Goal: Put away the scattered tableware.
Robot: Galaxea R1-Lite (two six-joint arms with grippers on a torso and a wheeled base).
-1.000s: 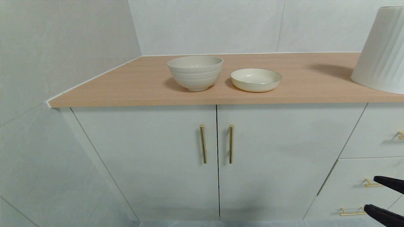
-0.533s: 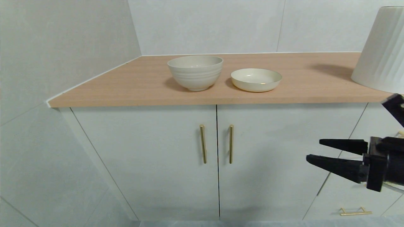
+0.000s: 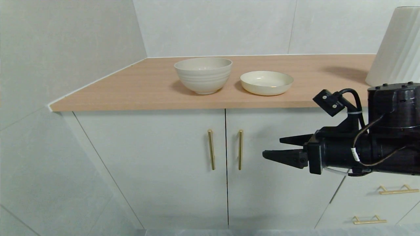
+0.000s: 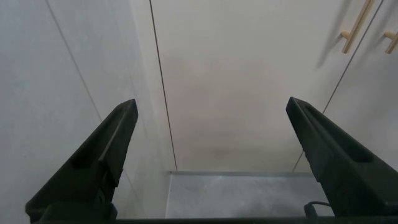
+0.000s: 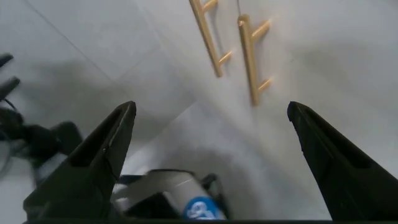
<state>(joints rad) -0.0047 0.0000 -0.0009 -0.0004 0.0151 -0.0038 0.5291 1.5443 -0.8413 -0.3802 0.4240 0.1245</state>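
Two pieces of tableware are up on the counter. There's one deep cream ribbed bowl [image 3: 203,75], round with horizontal grooves around its wall. To its right sits one shallow cream dish [image 3: 266,83], smooth and glossy with a low rim. Both stand upright on the wooden countertop [image 3: 131,93], just beside each other with a sliver of wood grain between them.

Below are two flat white cabinet doors [image 3: 157,164], matte and plain. Two slim brass bar handles [image 3: 211,149] stand upright on either side of the centre seam. Off to the right, two brass drawer pulls [image 3: 398,189] sit one above the other. One white pleated shade [image 3: 398,49], cone-shaped, rests on the counter's far right end.

Now the pincers, two of them. The right gripper [image 3: 272,147] is black and tapered, level in front of the right-hand door and below the counter edge. It points toward the bar handles and sits short of them. Its fingers are spread wide in the right wrist view [image 5: 210,111], with nothing between them and nothing touched.

The left gripper [image 4: 211,102] hangs low in front of the cabinet face. Its two dark wedge fingers are also set wide apart and carry nothing.
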